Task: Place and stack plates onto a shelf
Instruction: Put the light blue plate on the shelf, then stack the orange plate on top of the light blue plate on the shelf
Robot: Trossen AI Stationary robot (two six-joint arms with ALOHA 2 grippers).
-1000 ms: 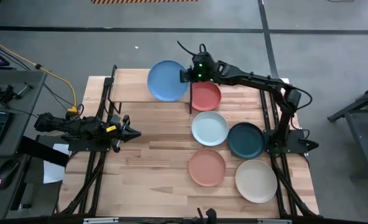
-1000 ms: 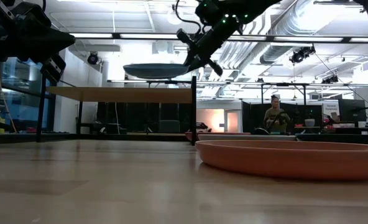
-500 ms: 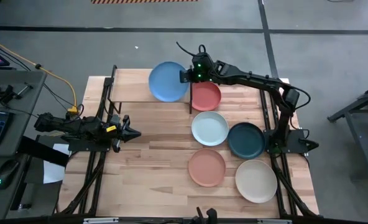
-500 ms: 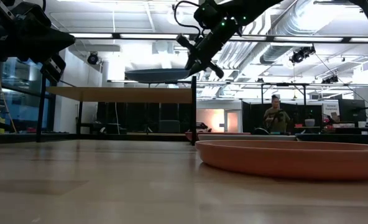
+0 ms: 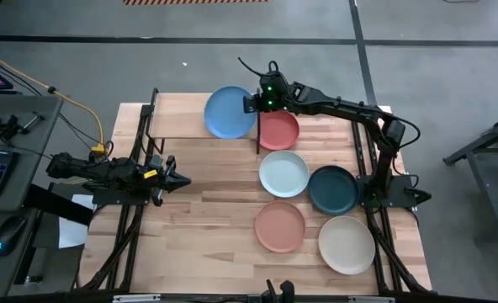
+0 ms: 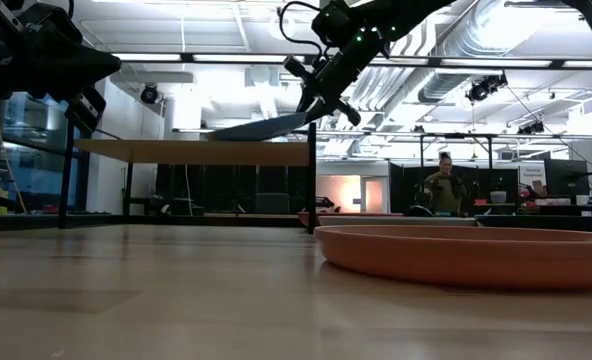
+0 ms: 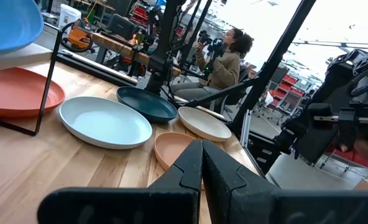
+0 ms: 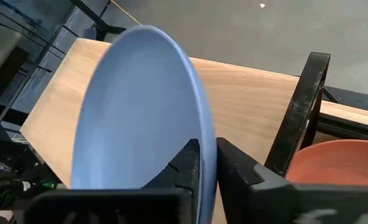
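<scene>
My right gripper [image 5: 253, 103] is shut on the sky blue plate [image 5: 228, 112] above the right end of the light-wood shelf [image 5: 177, 118]. In the low view the blue plate [image 6: 256, 126] tilts over the shelf board [image 6: 176, 150]. Flat on the table lie the red plate [image 5: 278, 130], the mint-white plate [image 5: 283, 173], the dark teal plate [image 5: 333, 189], the salmon plate [image 5: 280, 226] and the cream plate [image 5: 347, 245]. My left gripper [image 5: 182, 179] is shut and hovers near the table's left edge. My right gripper pinches the blue plate's right-hand rim [image 8: 207, 152] between its two fingers [image 8: 185, 165], one on the plate's upper face and one beneath. The fingers come from the table's right, slanting downward. The plate tilts, held rim high and left rim [image 6: 211, 136] low at the shelf board; whether that rim touches, I cannot tell.
The shelf's black corner post [image 8: 305, 112] stands right beside my right gripper, with the red plate [image 8: 345, 162] just past it. Bare shelf board [image 5: 173, 114] lies left of the blue plate. A seated person [image 6: 443, 185] shows in the room beyond the table.
My right gripper has come down a little and drifted slightly toward the table's right. The blue plate was level above the shelf; it has now tipped, its left rim dropping to the shelf board while the held rim stays high.
</scene>
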